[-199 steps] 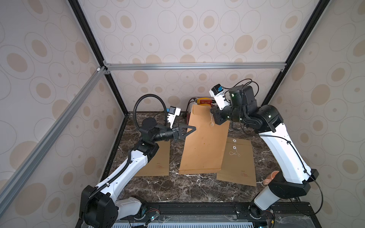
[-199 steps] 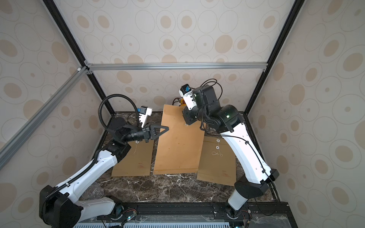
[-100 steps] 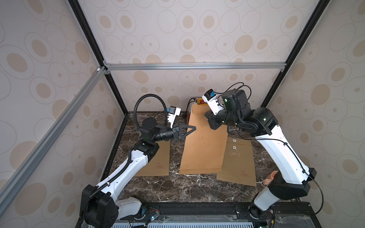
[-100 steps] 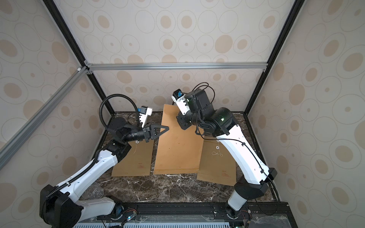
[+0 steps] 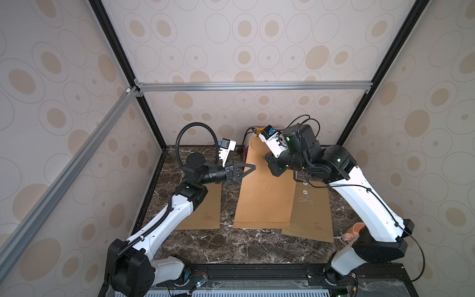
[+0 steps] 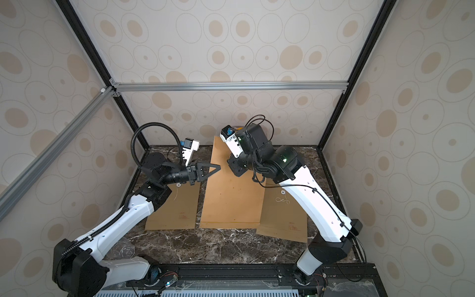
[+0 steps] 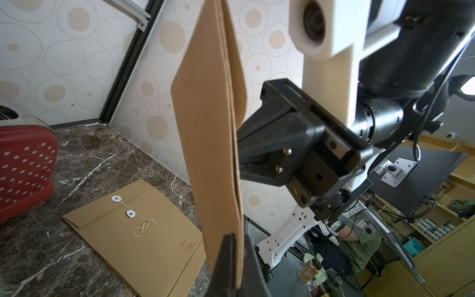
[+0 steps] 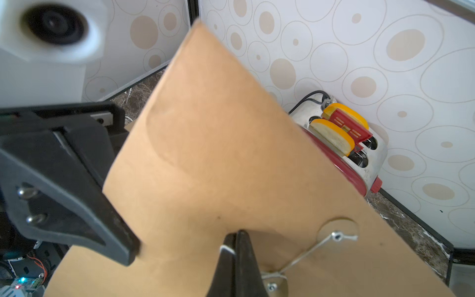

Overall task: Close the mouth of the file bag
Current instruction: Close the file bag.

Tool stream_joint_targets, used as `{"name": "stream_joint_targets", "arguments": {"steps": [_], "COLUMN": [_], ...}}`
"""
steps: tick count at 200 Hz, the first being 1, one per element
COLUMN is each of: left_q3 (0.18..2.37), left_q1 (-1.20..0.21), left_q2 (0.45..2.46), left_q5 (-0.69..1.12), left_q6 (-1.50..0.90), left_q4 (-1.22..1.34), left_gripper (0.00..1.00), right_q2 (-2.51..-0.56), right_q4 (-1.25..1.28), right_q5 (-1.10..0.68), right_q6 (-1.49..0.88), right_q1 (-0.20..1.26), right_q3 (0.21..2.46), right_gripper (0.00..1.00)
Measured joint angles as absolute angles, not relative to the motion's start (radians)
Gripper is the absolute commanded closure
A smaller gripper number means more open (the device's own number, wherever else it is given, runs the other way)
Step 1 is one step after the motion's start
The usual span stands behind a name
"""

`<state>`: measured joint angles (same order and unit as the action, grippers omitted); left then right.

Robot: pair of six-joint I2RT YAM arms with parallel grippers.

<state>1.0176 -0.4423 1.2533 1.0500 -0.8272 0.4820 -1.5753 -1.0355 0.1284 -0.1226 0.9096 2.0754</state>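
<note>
File bag [image 5: 264, 195] held up between both arms
Left gripper [image 7: 237, 240] pinches its side edge; right gripper [image 8: 235, 234] is pressed onto its string [image 8: 305, 253]. Second bag [image 5: 205, 213] and third bag [image 5: 312, 213] lie flat alongside, toaster [image 8: 359, 154] behind.

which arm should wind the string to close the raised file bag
Right. The right gripper is shut on the string, which runs to the button. The left gripper only clamps the file bag by its edge, probably steadying it.

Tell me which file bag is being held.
The middle file bag: the left gripper pinches its raised edge, the right gripper its string; the left file bag and right file bag lie flat.
</note>
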Motion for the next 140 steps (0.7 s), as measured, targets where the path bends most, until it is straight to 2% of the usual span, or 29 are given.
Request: {"name": "stream_joint_targets", "arguments": {"steps": [70, 140], "left_q3": [1.017, 1.017], "left_q1": [-0.443, -0.452], "left_q2": [1.255, 1.258], "left_q5": [1.05, 1.061], "left_q6": [-0.834, -0.854], "left_q4": [0.492, 0.523], "left_gripper": [1.0, 1.0], "right_q2": [-1.507, -1.497], "right_q4": [-0.974, -1.029], "right_q5": [0.107, 0.262], "right_q6": [-0.154, -0.099], "right_q1": [0.912, 0.883], "right_q3": [1.992, 2.065], "right_gripper": [1.0, 1.0]}}
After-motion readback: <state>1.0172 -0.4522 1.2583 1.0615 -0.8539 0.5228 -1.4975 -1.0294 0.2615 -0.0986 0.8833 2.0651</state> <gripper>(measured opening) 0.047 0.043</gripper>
